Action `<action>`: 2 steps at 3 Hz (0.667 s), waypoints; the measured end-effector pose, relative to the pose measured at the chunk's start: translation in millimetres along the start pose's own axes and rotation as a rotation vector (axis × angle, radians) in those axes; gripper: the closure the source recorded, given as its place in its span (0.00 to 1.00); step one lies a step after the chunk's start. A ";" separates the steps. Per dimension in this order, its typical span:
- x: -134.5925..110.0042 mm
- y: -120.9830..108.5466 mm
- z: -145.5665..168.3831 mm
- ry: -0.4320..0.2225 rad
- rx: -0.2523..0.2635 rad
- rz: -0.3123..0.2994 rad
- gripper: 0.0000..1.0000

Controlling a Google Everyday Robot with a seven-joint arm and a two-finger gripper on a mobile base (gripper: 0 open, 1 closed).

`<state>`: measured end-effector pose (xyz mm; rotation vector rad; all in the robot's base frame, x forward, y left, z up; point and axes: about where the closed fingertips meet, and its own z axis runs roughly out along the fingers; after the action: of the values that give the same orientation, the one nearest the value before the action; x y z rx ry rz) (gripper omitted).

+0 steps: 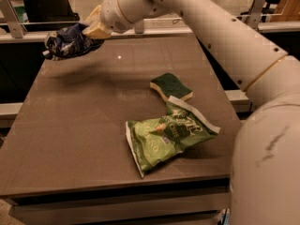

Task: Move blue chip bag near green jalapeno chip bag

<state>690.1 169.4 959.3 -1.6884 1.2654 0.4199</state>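
Note:
The blue chip bag (pixel 68 41) is a crumpled navy foil bag held in the air above the table's far left corner. My gripper (pixel 92 29) is shut on the bag's right side, at the end of the white arm that reaches in from the right. The green jalapeno chip bag (pixel 168 135) lies flat near the table's front edge, right of centre, far from the blue bag.
A yellow sponge with a dark green top (pixel 171 86) lies just behind the green bag. The brown table (pixel 79 125) has its front edge close to the green bag. A metal rail and bracket (pixel 14 20) stand beyond the far left corner.

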 end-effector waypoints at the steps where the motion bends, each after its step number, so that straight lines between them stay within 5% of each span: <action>1: -10.8 32.8 -31.7 -0.026 -0.052 -0.005 1.00; 2: -14.9 68.5 -57.5 -0.040 -0.105 0.015 1.00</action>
<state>609.3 128.7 965.6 -1.7503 1.2465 0.5347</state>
